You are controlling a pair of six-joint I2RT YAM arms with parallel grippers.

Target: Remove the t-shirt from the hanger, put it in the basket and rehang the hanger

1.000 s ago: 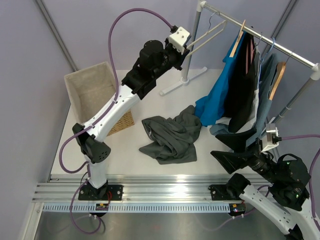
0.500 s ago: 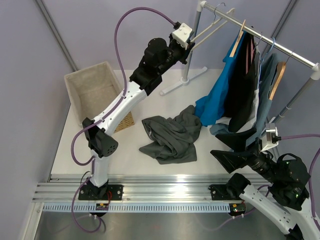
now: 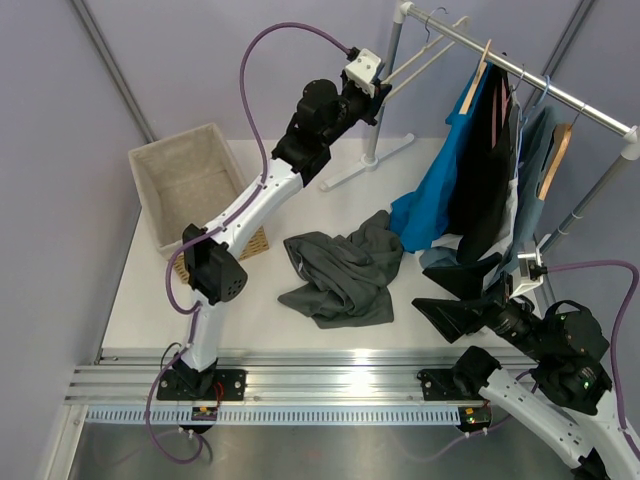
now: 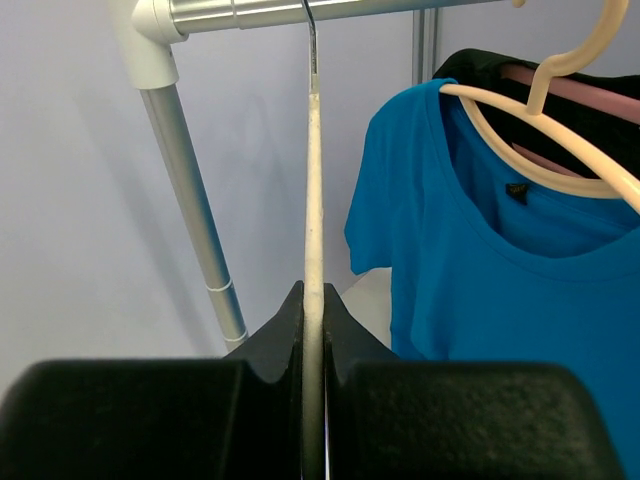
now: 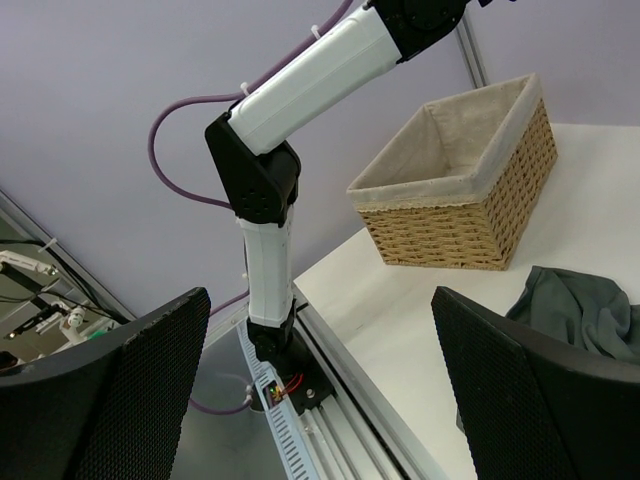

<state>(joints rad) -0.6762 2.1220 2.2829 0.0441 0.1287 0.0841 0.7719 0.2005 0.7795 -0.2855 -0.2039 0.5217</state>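
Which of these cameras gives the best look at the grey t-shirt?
The top external view: the whole t-shirt shows there, crumpled on the table. The right wrist view catches only one edge of it at the frame's border, and the left wrist view shows none of it.

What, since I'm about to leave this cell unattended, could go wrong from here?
1. The left pincer is shut on the hanger, whose hook meets the rail. Whether it is seated is unclear, so a release might drop it.
2. The blue shirt hangs close beside; pulling away could knock it.
3. The open right pincer sits by the hems of the hung clothes and might snag them.
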